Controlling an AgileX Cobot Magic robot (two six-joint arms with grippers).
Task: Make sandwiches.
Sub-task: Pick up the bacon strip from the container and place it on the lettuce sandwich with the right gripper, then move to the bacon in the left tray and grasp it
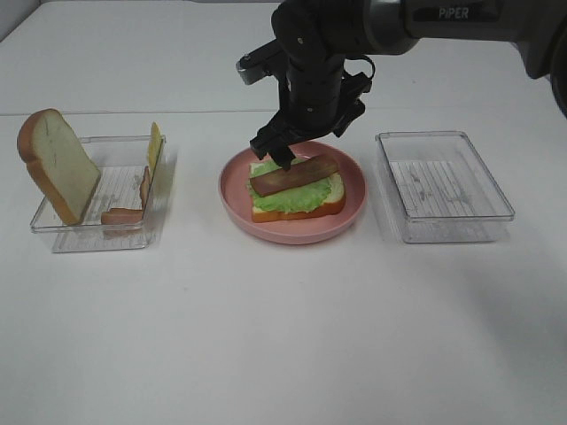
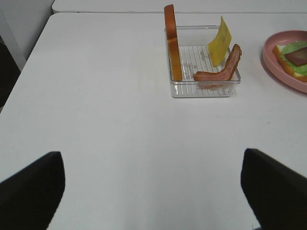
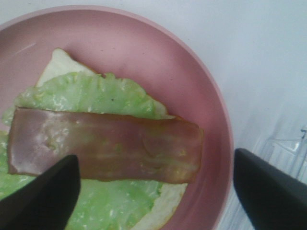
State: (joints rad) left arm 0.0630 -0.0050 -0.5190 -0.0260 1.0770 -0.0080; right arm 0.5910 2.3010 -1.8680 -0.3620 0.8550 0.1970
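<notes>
Centrally in the high view, the half-built sandwich (image 1: 297, 197), bread and lettuce with one bacon strip (image 1: 295, 173) on top, lay on the pink plate (image 1: 292, 232). The right gripper (image 3: 156, 189) hung over it, jaws spread wide, gripping nothing. The left gripper (image 2: 153, 187) stood equally wide and empty.

The right arm (image 1: 461, 18) reaches in from the far right and bends down at the wrist, the right end effector (image 1: 310, 142) pointing downward with both fingers spread wide, while the left end effector (image 2: 153, 191) holds its dark fingers equally far apart.
</notes>
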